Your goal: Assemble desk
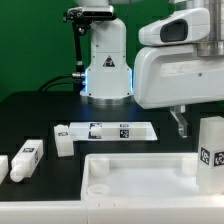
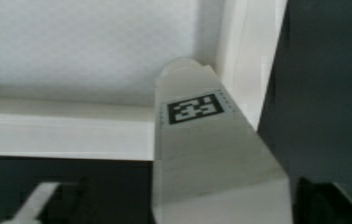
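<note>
The white tabletop panel (image 1: 130,172) lies rim up at the front of the black table. One square white leg (image 1: 210,152) with a tag stands upright at the panel's corner on the exterior view's right. My gripper (image 1: 203,126) straddles the top of this leg. Its one visible finger (image 1: 180,123) hangs a small gap away from the leg, so the jaws look open. In the wrist view the tagged leg (image 2: 205,140) runs between the jaws down to the corner of the tabletop panel (image 2: 84,60). My gripper (image 2: 187,215) shows only dark finger edges beside the leg.
The marker board (image 1: 105,129) lies behind the panel. Loose white legs rest on the exterior view's left: one (image 1: 28,155), a short one (image 1: 63,138) and one at the edge (image 1: 3,163). The white robot base (image 1: 106,62) with a blue light stands at the back.
</note>
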You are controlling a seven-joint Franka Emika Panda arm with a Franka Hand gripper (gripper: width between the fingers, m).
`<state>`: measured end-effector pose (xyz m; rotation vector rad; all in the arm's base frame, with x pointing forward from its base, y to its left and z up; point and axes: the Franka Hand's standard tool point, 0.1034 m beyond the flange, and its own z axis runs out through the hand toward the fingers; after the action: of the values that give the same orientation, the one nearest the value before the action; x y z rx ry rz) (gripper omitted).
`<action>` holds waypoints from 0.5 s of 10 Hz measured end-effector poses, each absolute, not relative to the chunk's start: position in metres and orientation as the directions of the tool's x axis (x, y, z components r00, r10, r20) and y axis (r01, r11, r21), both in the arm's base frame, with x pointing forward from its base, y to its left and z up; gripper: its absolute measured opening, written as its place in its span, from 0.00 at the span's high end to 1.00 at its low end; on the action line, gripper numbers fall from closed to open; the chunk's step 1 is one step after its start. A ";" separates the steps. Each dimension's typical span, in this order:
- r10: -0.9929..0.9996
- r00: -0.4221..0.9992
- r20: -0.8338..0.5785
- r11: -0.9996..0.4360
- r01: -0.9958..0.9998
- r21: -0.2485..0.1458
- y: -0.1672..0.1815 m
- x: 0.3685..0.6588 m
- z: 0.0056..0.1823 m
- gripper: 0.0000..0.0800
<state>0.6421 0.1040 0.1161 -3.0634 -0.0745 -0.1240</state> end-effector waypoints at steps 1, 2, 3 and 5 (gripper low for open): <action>-0.032 0.997 0.077 -0.996 -0.026 -0.080 0.104 0.642 0.116 0.44; -0.118 0.991 0.069 -0.990 -0.112 -0.086 0.104 0.642 0.116 0.65; -0.202 0.978 0.061 -0.976 -0.196 -0.091 0.104 0.642 0.116 0.64; -0.528 0.849 0.026 -0.846 -0.523 -0.103 0.105 0.640 0.115 0.64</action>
<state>0.6403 0.1055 0.1155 -2.9318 0.8356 -0.0819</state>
